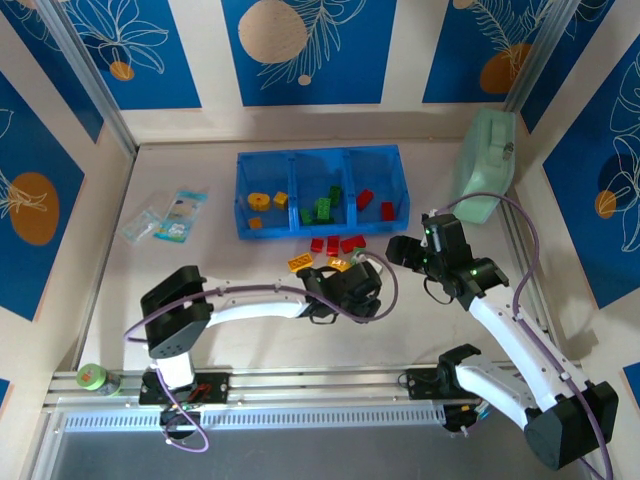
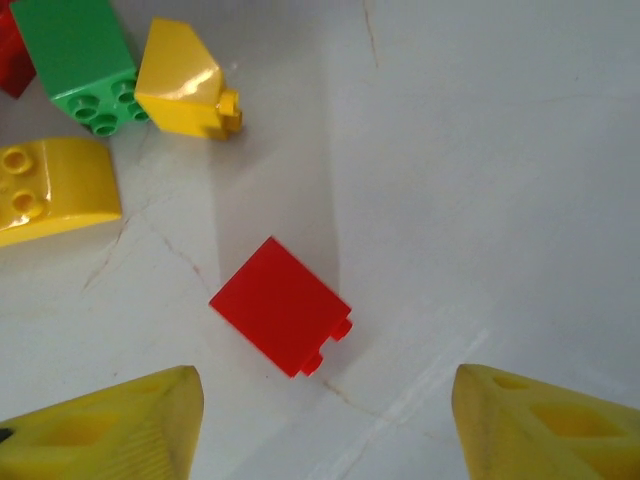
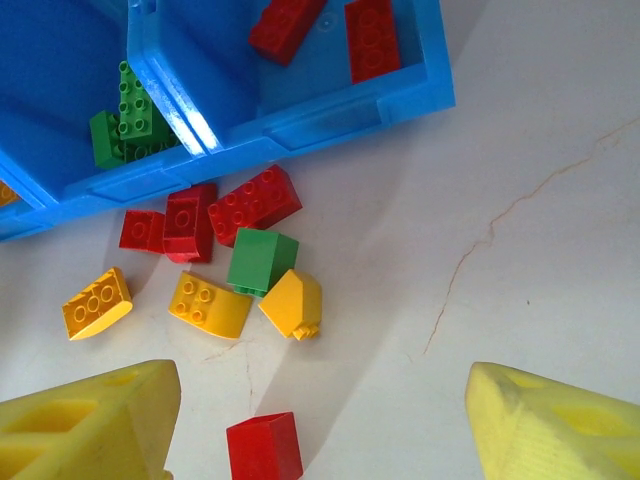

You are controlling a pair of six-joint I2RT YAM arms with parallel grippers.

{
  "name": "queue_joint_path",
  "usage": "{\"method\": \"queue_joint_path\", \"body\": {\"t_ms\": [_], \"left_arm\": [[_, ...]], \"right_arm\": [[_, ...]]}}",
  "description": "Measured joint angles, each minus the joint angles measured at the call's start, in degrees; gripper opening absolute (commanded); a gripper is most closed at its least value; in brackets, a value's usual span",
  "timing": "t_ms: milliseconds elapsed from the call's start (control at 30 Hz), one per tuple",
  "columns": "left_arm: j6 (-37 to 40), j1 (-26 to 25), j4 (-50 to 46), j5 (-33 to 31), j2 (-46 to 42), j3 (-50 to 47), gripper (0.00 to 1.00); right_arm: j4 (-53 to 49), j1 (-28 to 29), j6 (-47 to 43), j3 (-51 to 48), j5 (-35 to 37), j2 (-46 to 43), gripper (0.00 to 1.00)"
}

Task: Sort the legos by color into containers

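In the left wrist view the left jaws stand apart at the bottom corners. A red lego (image 2: 280, 318) lies on the table (image 2: 500, 150) between them, slightly higher in the frame, touching neither. At upper left sit a curved yellow lego (image 2: 50, 190), a green lego (image 2: 85, 60) and a yellow wedge (image 2: 185, 80). In the right wrist view the right jaws are likewise apart and hold nothing; the red lego lies low between them, nearer the left one. Along the top, the blue tray (image 3: 330, 115) holds green legos at left and red ones at right.
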Motion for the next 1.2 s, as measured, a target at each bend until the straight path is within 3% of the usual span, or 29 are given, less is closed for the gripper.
{"method": "queue_joint_path", "body": {"t_ms": [533,967,1200], "left_arm": [[-6.0,2.9,-4.5,1.1,10.5,5.8,0.67],[-6.5,3.7,-4.5,2.4,13.8,8.7,0.38],[-5.8,4.2,-5.3,1.9,13.8,10.2,0.35]], "right_arm": [[-1.3,-3.2,0.0,-3.2,-0.2,-3.7,0.76],[-1.0,-6.4,0.0,-5.0,-1.5,-5.5,0.76],[-1.0,-9.3,0.0,-6.3,-1.9,-7.3,0.76]]}}
